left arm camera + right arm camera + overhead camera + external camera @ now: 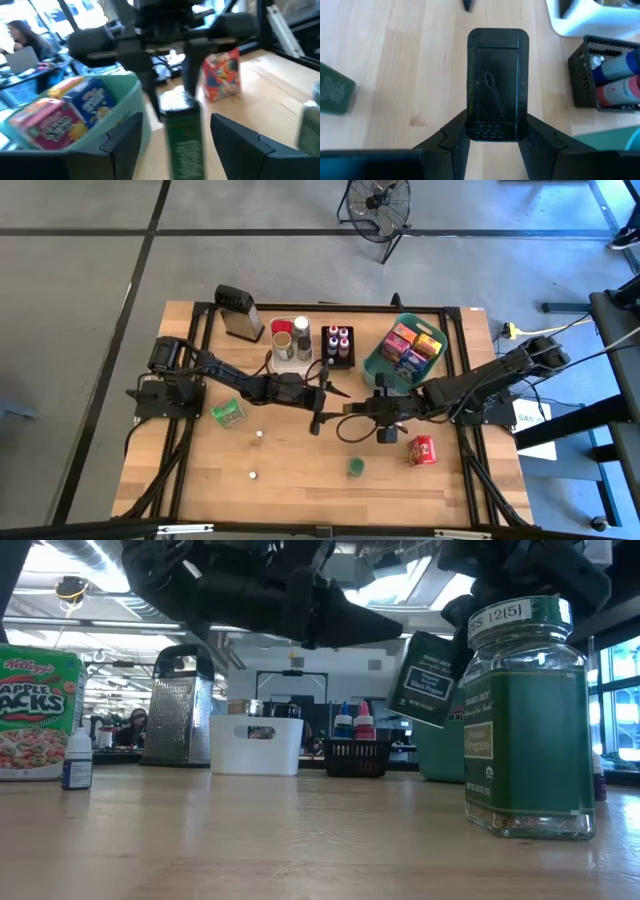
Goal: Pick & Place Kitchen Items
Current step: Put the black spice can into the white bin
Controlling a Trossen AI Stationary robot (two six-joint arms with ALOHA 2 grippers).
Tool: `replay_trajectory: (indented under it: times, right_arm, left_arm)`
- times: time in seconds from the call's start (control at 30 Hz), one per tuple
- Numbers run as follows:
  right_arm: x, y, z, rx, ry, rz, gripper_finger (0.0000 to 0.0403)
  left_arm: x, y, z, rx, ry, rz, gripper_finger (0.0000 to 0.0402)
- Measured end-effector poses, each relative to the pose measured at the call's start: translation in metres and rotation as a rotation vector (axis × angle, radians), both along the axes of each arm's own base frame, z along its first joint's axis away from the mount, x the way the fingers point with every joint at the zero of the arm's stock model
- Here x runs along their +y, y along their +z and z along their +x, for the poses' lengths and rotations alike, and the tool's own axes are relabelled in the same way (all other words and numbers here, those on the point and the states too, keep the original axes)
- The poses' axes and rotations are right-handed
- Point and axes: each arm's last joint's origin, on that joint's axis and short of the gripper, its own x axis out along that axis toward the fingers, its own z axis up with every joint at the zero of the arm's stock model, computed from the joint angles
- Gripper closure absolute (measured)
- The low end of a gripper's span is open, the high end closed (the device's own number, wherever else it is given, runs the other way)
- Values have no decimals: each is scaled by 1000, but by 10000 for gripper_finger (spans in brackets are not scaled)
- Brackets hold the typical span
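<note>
A dark green pepper tin (497, 85) hangs above the middle of the table, and my right gripper (497, 132) is shut on it. It shows tilted in the low view (432, 675). My left gripper (174, 127) is open. Its fingers (125, 140) stand apart on either side of the tin (182, 145) and do not touch it. In the high view the two grippers meet at mid-table, the left gripper (328, 402) beside the right gripper (352, 415). A green spice jar (525, 720) stands upright on the table near the front edge. My right gripper pinches the tin's black-capped upper end (177, 100) between its two fingers, one on each broad side (470, 127). The fingers slant down from the table's right and lie along the tin. The tin hangs tilted below them, clear of the table.
At the back stand a metal grater (240, 312), a white bin (290, 340), a black tray of bottles (337, 345) and a teal basket of boxes (372, 363). A green cereal box (228, 413), a red box (422, 450) and two small bottles (258, 434) sit on the wood.
</note>
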Motion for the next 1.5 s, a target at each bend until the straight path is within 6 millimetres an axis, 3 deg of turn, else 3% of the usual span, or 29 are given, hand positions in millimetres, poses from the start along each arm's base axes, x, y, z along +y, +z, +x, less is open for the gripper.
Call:
replay_trajectory:
  times: [1.0,1.5]
  right_arm:
    - [-12,3,8,-33,5,-15,258]
    - [-15,5,12,-63,35,-10,258]
  left_arm:
    - [-2,-2,2,6,90,-12,172]
    - [6,-10,4,21,123,-36,177]
